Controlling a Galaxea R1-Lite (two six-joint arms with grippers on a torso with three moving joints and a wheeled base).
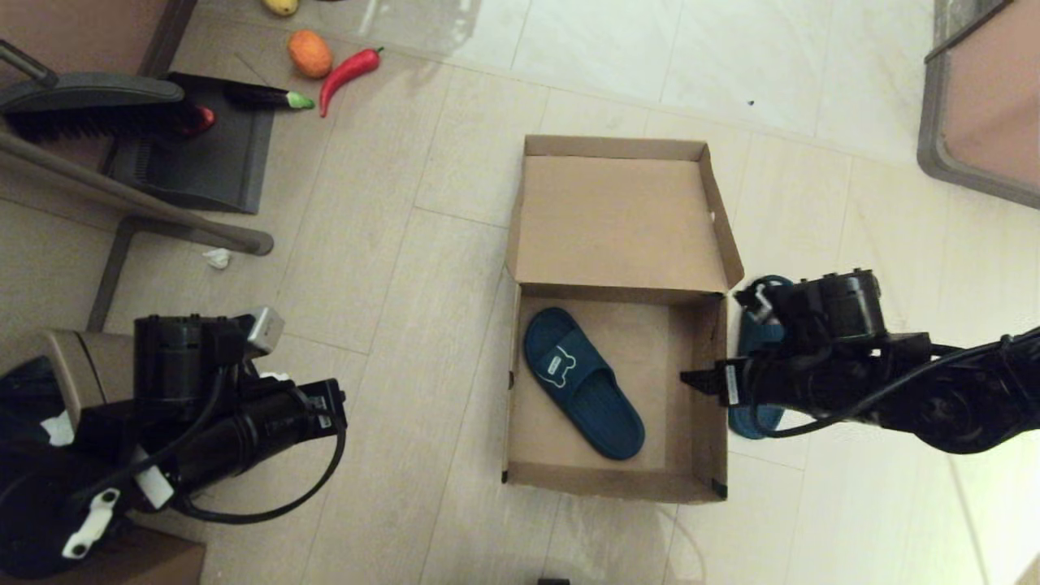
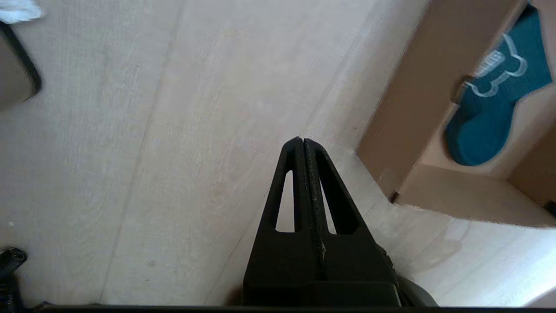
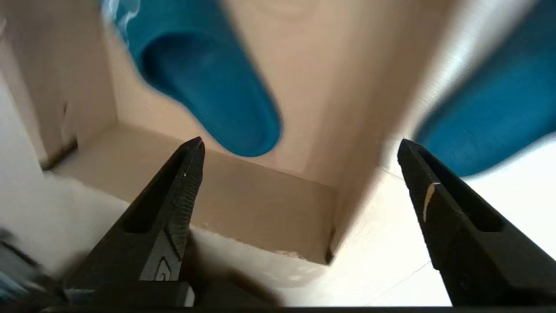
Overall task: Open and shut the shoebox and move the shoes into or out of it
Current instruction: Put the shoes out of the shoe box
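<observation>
The shoebox [image 1: 609,481] stands open on the floor, its lid [image 1: 617,219] folded back flat. One teal slipper [image 1: 581,382] lies slantwise inside it, bone outline up; the left wrist view shows this slipper [image 2: 486,126] over the box wall [image 2: 412,108]. The other slipper [image 1: 751,422] lies on the floor just outside the box's right wall, mostly hidden under my right arm. My right gripper [image 1: 699,380] hangs open and empty over that right wall; in its wrist view the open fingers [image 3: 300,143] straddle the box corner [image 3: 260,204], one slipper [image 3: 208,82] inside, the other [image 3: 491,113] outside. My left gripper [image 2: 302,141] is shut and empty, parked left of the box.
A dustpan with brush [image 1: 203,146] and toy vegetables [image 1: 349,71] lie at the far left. A slanted metal leg [image 1: 138,203] and a paper scrap [image 1: 217,258] are nearby. A brown bin [image 1: 73,357] sits under my left arm. Furniture [image 1: 983,106] fills the far right corner.
</observation>
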